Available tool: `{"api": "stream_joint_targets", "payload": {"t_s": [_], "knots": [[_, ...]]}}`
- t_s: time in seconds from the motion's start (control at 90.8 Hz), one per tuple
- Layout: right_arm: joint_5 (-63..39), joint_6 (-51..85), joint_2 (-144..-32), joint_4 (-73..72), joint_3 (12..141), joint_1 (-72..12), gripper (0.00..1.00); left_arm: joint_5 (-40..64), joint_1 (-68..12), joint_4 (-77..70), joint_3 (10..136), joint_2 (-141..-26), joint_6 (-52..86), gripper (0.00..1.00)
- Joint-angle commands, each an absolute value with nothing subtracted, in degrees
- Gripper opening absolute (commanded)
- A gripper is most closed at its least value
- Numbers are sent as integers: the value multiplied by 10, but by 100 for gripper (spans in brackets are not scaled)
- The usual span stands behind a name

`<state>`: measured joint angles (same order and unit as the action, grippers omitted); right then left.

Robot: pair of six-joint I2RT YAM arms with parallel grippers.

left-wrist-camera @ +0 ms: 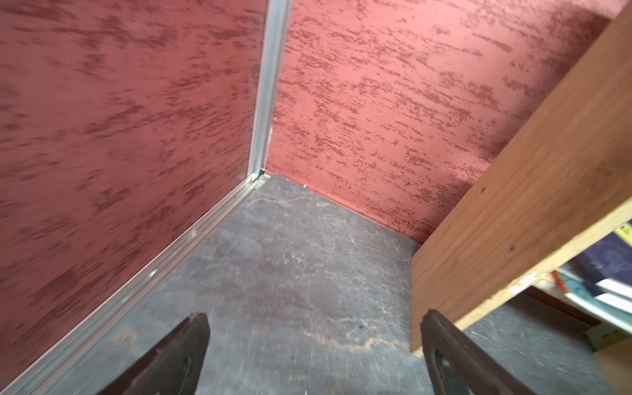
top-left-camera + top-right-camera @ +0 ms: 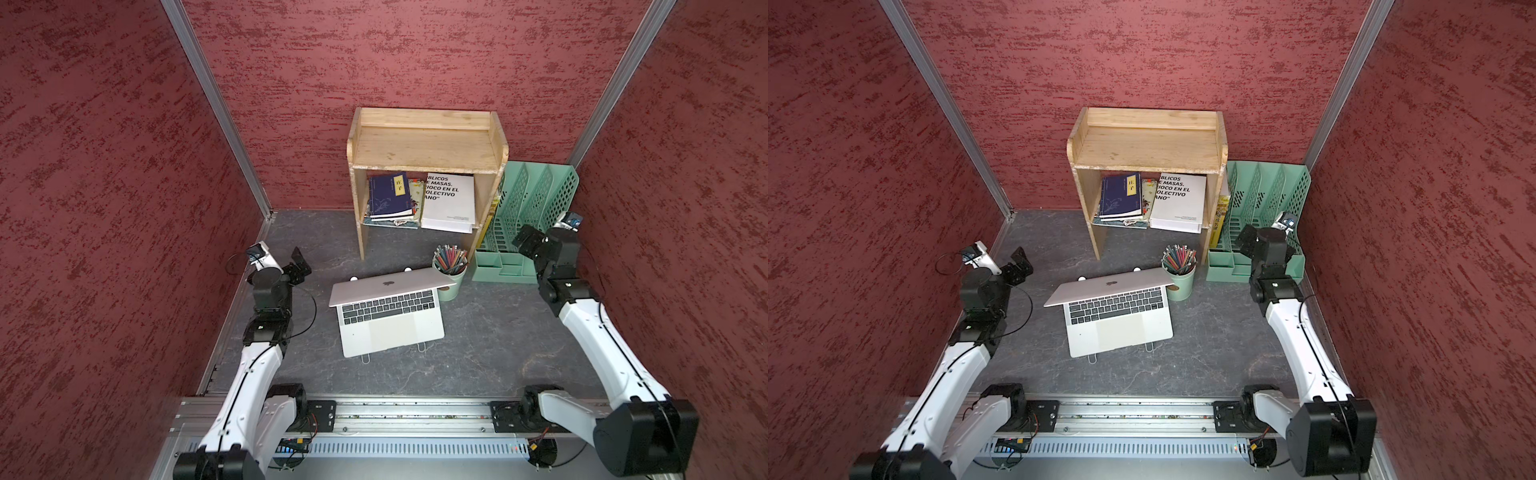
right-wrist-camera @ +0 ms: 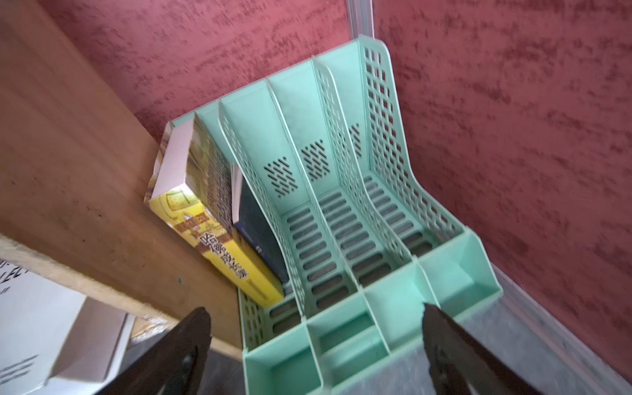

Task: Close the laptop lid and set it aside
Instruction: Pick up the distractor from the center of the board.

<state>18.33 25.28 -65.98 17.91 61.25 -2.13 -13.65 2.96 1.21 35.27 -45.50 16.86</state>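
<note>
Laptop (image 2: 390,320) part-open at the middle of the frame in both top views, on the dark worktop (image 2: 478,353).
Laptop lid (image 2: 388,286) leans low over the black keys, its right corner just beside a green pencil cup (image 2: 451,270). Left fingers (image 1: 191,342) are spread apart, gripping nothing, at middle left, well apart from the laptop. Right fingers (image 3: 441,335) are likewise spread and bare, at middle right before the green file rack (image 3: 342,205).

White arm shells (image 2: 253,374); black joints (image 2: 270,291); thin black cables (image 2: 315,311)
</note>
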Motion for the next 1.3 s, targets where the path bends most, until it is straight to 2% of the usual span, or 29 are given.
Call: {"api": "stream_joint_targets", "payload": {"t_s": [0.0, 0.121, 0.176, 0.32, 0.408, 0.584, 0.727, 0.837, 1.289], "knots": [[119, 364, -683, 470, 712, -19, 90, -150, 34, 232, 428, -406, 218, 100], [-3, 424, -700, 515, 766, -24, 82, -129, 33, 351, 551, -405, 225, 100], [-35, 448, -712, 536, 783, -28, 74, -113, 32, 406, 615, -423, 231, 100], [-80, 495, -745, 549, 794, -66, 59, -56, 28, 514, 726, -486, 248, 100], [-65, 504, -774, 564, 808, -108, 56, -40, 22, 539, 754, -499, 258, 100], [-64, 527, -819, 551, 797, -162, 47, -29, 11, 549, 771, -504, 268, 100], [-65, 544, -855, 539, 797, -188, 45, -28, 7, 542, 767, -509, 274, 100], [-71, 551, -874, 537, 798, -197, 37, -27, 6, 535, 763, -516, 273, 100], [-63, 570, -930, 535, 806, -218, 34, -32, 6, 495, 734, -528, 260, 100]]}}
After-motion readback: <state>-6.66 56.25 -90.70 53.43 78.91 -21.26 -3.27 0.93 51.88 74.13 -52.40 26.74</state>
